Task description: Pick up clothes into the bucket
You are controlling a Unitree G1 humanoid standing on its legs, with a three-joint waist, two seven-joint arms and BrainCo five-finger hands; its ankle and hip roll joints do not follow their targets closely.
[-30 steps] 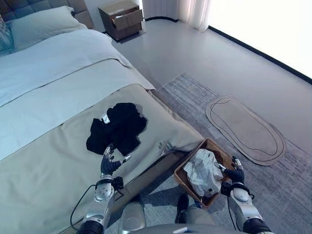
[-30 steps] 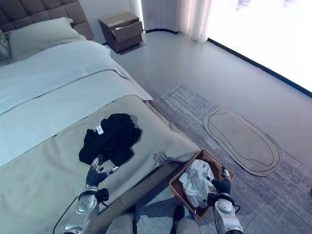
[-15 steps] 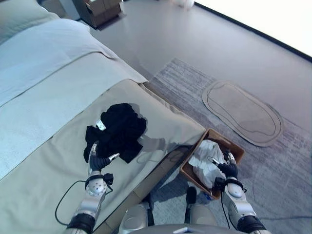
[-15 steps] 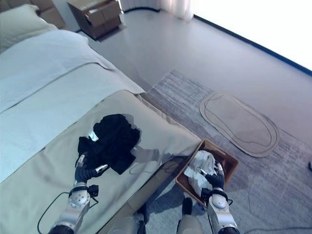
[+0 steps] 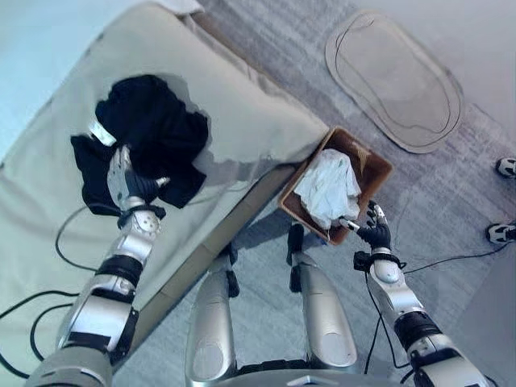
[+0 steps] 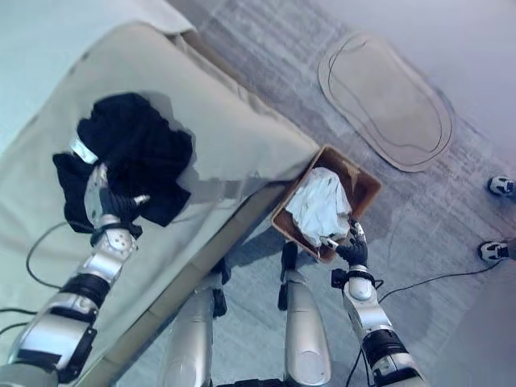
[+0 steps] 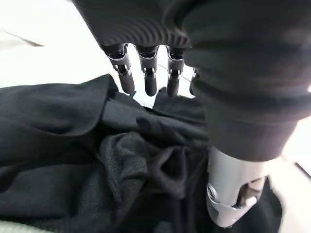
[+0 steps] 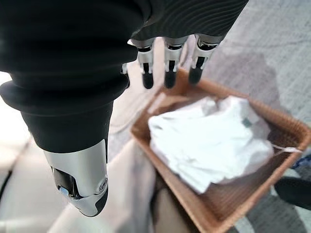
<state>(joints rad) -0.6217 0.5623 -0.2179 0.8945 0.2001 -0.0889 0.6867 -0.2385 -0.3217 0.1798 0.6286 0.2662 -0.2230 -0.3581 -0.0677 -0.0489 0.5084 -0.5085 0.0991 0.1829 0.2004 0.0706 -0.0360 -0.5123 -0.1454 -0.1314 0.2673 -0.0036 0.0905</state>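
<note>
Where the left wrist view looks along the left hand (image 5: 126, 179), straight fingers (image 7: 146, 80) hover above the black garment (image 5: 145, 133), thumb apart (no grasp). Head views add its long axis running slantwise near the bed's (image 5: 242, 105) foot edge. Right hand (image 5: 372, 232), fingers extended, hovers beside the basket (image 5: 377, 169) holding white clothes (image 5: 330, 187).

Big bed with a beige cover (image 5: 242, 105) on the left, grey striped carpet (image 5: 451, 193) right, oval beige mat (image 5: 395, 76) far right.
</note>
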